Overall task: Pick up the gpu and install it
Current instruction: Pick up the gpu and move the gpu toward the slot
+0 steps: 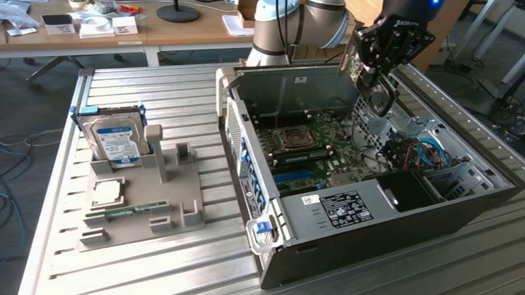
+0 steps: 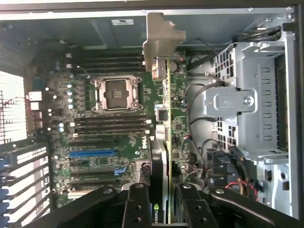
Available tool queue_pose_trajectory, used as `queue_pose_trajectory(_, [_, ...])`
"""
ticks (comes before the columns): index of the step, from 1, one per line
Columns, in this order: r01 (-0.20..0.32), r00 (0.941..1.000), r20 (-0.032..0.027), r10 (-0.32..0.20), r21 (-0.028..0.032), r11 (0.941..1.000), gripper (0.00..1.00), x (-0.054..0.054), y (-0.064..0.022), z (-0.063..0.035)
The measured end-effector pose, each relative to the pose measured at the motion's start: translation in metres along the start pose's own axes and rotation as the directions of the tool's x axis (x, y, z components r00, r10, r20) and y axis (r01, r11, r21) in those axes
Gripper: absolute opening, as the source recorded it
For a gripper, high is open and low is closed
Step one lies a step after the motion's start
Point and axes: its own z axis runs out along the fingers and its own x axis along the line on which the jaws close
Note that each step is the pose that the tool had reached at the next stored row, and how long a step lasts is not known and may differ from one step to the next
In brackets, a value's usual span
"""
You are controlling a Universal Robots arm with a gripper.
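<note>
End effector, clamped on the gpu, which hangs edge-on over the open computer case: the card probably wants holding square, silver bracket toward the rear wall, above the motherboard; wrist view gives alignment with the slots, exterior view the card's height over the board.

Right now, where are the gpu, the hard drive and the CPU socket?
gpu (image 2: 161, 161): wrist view, black fan side.
hard drive (image 1: 115, 138): exterior view, blue label.
CPU socket (image 2: 116, 93): wrist view, socket centre.
</note>
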Motion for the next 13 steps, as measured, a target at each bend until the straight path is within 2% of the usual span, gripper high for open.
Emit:
queue_pose_trajectory(7, [0.0, 1.0, -0.0001, 0.0, 0.0, 1.0, 0.27, -0.016, 0.0012, 0.0004])
queue_pose_trajectory(13, [0.0, 1.0, 0.0, 0.0, 0.0001, 1.0, 0.27, -0.016, 0.0012, 0.0005])
